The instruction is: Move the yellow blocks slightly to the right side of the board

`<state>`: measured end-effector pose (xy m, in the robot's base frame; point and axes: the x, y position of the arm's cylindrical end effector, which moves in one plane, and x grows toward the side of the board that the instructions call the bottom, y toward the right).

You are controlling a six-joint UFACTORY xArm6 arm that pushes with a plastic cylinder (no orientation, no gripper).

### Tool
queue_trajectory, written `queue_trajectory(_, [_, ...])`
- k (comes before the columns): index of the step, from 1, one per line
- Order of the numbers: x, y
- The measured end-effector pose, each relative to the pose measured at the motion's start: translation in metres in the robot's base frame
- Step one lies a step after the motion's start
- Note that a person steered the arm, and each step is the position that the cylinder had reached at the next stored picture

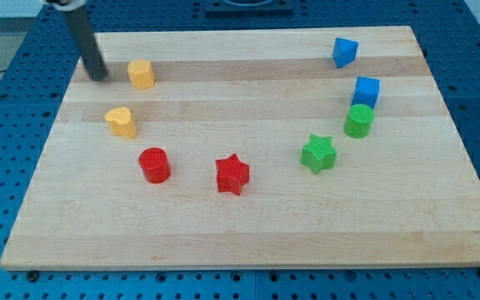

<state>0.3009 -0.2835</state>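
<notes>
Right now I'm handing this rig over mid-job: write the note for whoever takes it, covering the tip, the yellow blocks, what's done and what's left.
Tip: my tip sits on the board near the view's top left, just left of the upper yellow block, a small gap between them.
Yellow blocks: the upper one is hexagon-like; the yellow heart-shaped block lies below it, slightly further left. Both are on the wooden board's left side.
Done: nothing that can be judged from this view.
Left: push each yellow block slightly rightward. The red cylinder sits below the heart, off that path.
</notes>
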Motion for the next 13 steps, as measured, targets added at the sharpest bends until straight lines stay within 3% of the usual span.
queue_trajectory(3, [0.144,0.032])
queue_trajectory(6, [0.173,0.073])
queue_trajectory(9, [0.119,0.093])
queue_trajectory(10, [0.141,0.075])
queue_trajectory(11, [0.117,0.02])
queue_trajectory(12, [0.07,0.032])
queue_trajectory(13, [0.062,0.09])
